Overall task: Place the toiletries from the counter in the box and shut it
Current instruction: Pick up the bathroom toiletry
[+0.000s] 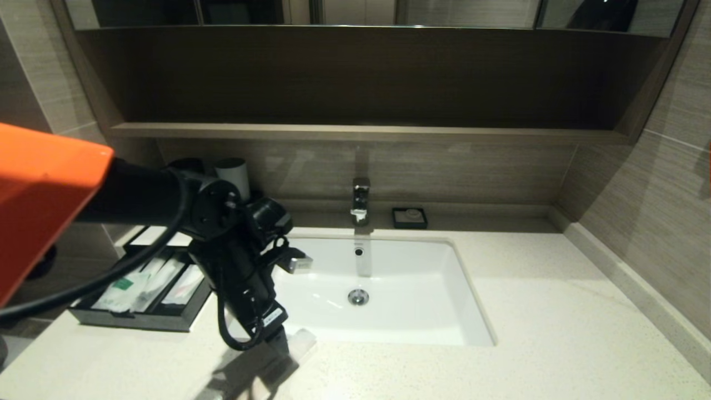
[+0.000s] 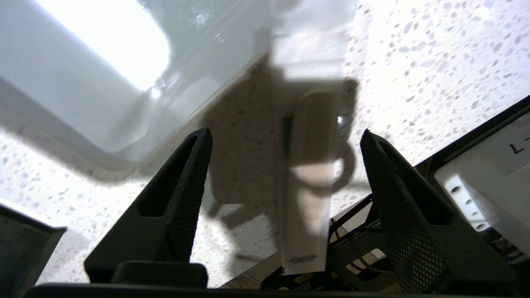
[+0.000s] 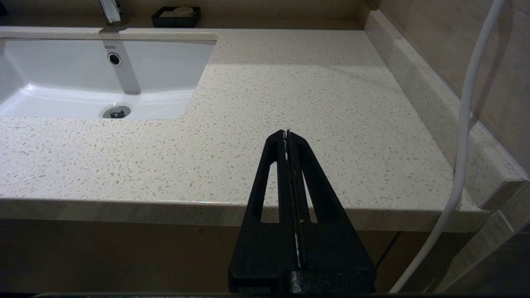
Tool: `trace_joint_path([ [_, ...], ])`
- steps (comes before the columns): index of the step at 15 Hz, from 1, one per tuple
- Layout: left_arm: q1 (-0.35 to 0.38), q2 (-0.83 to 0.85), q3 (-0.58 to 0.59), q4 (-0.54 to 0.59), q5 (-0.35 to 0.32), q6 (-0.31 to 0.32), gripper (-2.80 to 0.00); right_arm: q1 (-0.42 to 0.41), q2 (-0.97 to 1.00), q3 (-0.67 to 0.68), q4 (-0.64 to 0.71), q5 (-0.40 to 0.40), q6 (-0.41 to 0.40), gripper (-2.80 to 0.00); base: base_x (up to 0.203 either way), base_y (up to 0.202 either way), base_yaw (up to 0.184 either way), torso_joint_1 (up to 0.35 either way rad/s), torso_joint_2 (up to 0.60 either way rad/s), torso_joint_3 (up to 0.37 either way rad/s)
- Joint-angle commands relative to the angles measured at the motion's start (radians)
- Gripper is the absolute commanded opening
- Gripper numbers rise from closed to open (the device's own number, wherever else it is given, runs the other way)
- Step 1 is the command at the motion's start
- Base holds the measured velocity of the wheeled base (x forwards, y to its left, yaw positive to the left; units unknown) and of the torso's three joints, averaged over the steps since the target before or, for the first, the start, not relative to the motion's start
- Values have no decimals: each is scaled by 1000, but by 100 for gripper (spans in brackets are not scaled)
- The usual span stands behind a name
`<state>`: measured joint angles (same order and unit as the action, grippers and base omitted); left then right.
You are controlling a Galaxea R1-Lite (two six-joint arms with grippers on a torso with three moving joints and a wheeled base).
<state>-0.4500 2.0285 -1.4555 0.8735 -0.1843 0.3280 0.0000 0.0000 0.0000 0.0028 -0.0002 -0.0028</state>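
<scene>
Left wrist view: left gripper (image 2: 283, 140) hanging over a sachet (image 2: 308, 165), jaws spread wide

I am seeing the long white sachet lying flat on the counter (image 1: 555, 311) at the near left corner of the sink (image 1: 389, 278), untouched between the fingers; the box (image 1: 139, 316) is sitting open just left, packets inside. I am holding the right gripper (image 3: 286, 136) pressed closed off the counter's front edge
</scene>
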Motion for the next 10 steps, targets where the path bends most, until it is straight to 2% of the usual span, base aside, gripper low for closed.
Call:
trace_joint_path([
  [1, -41, 86, -73, 62, -2, -8, 0, 0, -2, 0, 0, -1, 0, -280, 0, 0, 0, 0, 0, 0],
  [2, -62, 107, -106, 155, -5, -34, 0, 0, 0, 0, 0, 0, 0, -280, 0, 0, 0, 0, 0, 0],
  [3, -71, 112, -112, 201, -8, -56, 0, 0, -2, 0, 0, 0, 0, -280, 0, 0, 0, 0, 0, 0],
  [5, -74, 90, -79, 196, -10, -76, 0, 0, 0, 0, 0, 0, 0, -280, 0, 0, 0, 0, 0, 0],
  [7, -86, 68, -90, 196, -8, -137, 0, 0, -2, 0, 0, 0, 0, -280, 0, 0, 0, 0, 0, 0],
  [9, -118, 46, -112, 204, -5, -233, 0, 0, -2, 0, -1, 0, 0, -280, 0, 0, 0, 0, 0, 0],
  [10, -123, 16, -114, 217, -3, -259, 0, 0, -2, 0, 0, 0, 0, -280, 0, 0, 0, 0, 0, 0],
])
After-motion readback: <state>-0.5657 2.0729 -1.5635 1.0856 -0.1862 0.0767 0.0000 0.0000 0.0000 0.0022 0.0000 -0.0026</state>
